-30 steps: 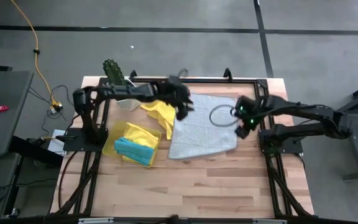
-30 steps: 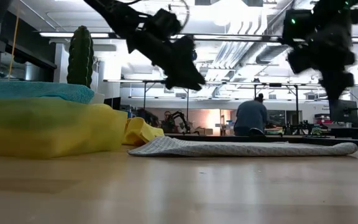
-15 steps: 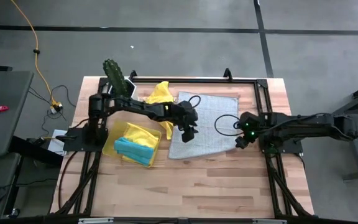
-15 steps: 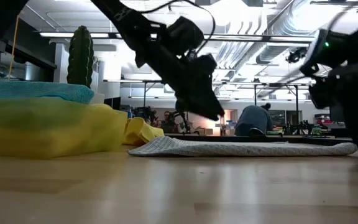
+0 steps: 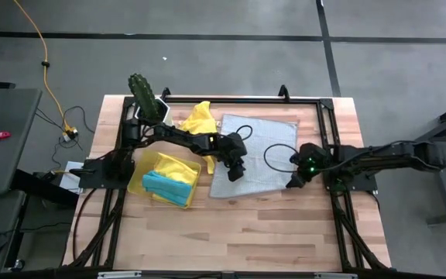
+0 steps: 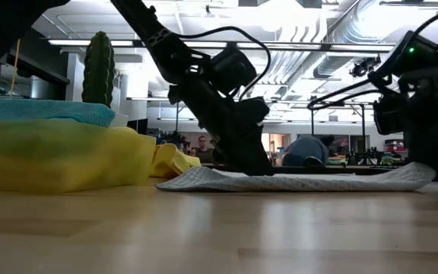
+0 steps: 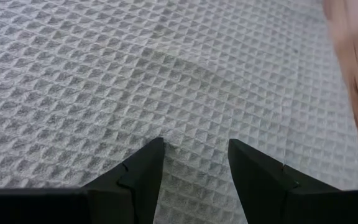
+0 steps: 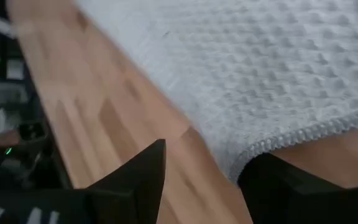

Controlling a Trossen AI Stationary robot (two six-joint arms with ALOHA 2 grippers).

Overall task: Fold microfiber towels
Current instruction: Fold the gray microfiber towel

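Note:
A grey waffle-weave towel (image 5: pixel 255 151) lies spread flat on the table, also seen in the low view (image 6: pixel 318 181). My left gripper (image 5: pixel 236 170) is open and low over the towel's near-left part, fingers slanting down (image 7: pixel 194 149). My right gripper (image 5: pixel 293 183) is open at the towel's near-right corner (image 8: pixel 244 163), one finger on either side of that corner. A crumpled yellow towel (image 5: pixel 197 118) lies by the grey towel's far-left corner. A yellow and a turquoise towel (image 5: pixel 165 186) lie in the tray. My left gripper's open fingertips (image 7: pixel 156 149) are down at the grey towel's top face (image 7: pixel 194 134) near its near-left corner, slanting in from the far left; whether they touch it I cannot tell. My right gripper's fingers (image 8: pixel 154 162) straddle the hemmed corner; I cannot tell if they touch.
A translucent yellow tray (image 5: pixel 139 172) stands left of the grey towel. A cactus (image 5: pixel 140 91) in a white pot is at the far-left corner. A black cable loops over the towel's right part (image 5: pixel 276 152). Bare wood (image 5: pixel 238 225) lies toward the near edge.
Both grippers have sunk from well above the table to towel height. My left gripper has gone toward the near edge, onto the grey towel's near-left part. My right gripper has gone toward the near edge, to the towel's near-right corner. Both stay open.

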